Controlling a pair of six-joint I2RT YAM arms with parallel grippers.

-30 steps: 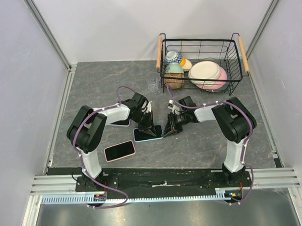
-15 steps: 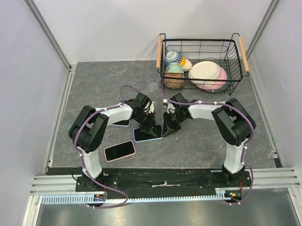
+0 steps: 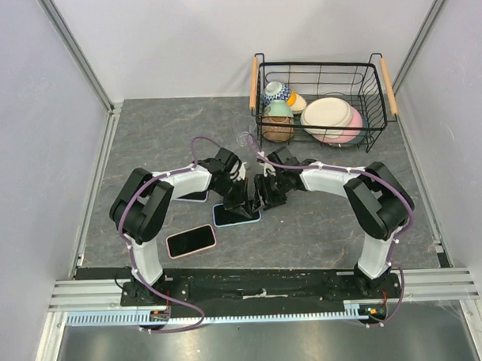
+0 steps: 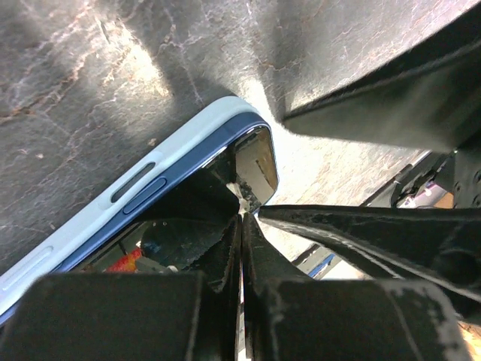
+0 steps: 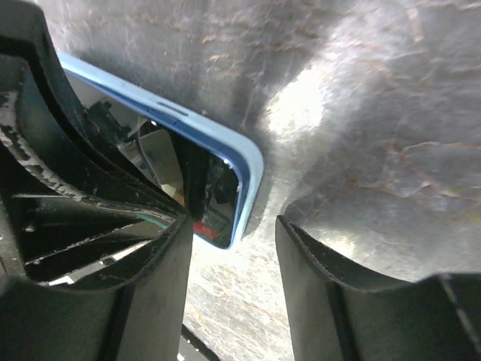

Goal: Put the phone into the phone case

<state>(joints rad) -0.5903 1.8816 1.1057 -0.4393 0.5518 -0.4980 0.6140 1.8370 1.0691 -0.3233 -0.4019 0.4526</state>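
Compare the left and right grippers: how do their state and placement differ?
The left gripper is shut, fingertips together; the right gripper is open. The left gripper's tips meet over a screen corner of the phone; the right gripper's fingers straddle its edge, one over the screen, one over the table. Both are at the same phone.

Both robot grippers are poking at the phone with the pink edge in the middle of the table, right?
Not quite: the phone that the left gripper and right gripper are at has a light blue edge, not pink. The right wrist view shows it clearly. The pink one lies apart, untouched.
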